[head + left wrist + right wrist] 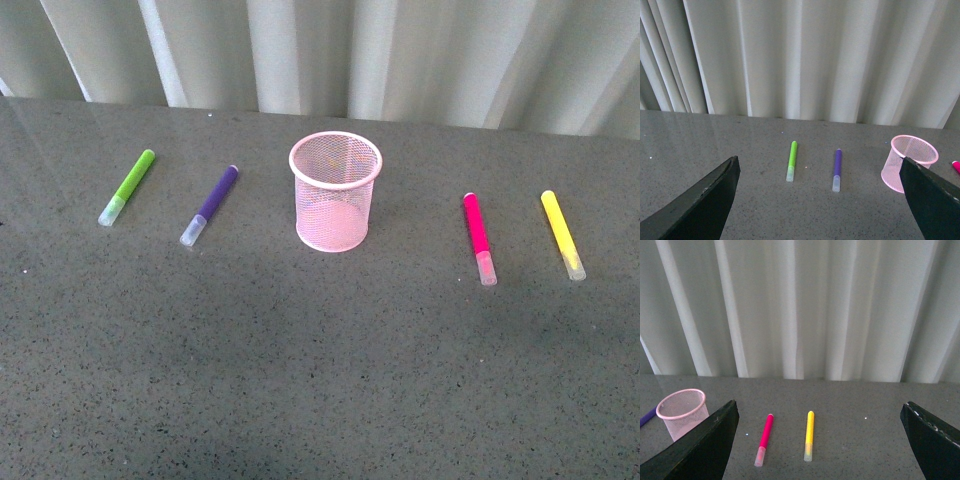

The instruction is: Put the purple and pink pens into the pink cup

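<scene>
The pink cup (335,215) stands upright on the grey table (320,380), with a pale curtain (400,50) hanging behind it. To the cup's left, well apart from it, the purple pen (210,205) lies flat with its clear cap toward me. The green marker (127,187) lies farther out on that side. To the cup's right, the pink pen (478,238) lies flat, and the yellow marker (562,234) lies beyond it, both with caps toward me. Both pens are outside the cup. My left gripper (818,160) and my right gripper (820,402) are each spread wide above the table, with nothing between their dark fingers.
</scene>
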You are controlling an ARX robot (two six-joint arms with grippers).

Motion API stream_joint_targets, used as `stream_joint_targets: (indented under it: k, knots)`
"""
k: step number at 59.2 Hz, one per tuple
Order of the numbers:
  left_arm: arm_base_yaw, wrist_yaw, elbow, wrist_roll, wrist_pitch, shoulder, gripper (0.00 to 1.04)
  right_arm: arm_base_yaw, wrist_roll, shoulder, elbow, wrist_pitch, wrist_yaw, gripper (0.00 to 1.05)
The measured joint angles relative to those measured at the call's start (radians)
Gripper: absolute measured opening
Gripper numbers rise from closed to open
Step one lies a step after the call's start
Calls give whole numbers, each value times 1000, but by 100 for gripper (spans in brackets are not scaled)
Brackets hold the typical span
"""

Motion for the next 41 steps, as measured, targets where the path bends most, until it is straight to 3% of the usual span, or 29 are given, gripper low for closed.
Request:
stream_joint_targets:
  k: [13,15,17,20,32,37,41]
  knots:
    - [-5,-15,1,-8,-5,5,98,0,0,0,0,0,0,98]
    - [-49,-143,40,-66,-105,53,98,0,0,0,0,0,0,98]
    - [-91,-348,109,-175,-219,158,98,0,0,0,0,0,0,98]
    - [-88,-464,168,-229,-194,291,98,0,0,0,0,0,0,98]
    - [-55,-342,428,-176,209,756,98,0,0,0,0,0,0,98]
    - [-50,-251,575,-161,249,977,98,0,0,0,0,0,0,98]
    - [-49,-181,688,-158,180,1131,98,0,0,0,0,0,0,98]
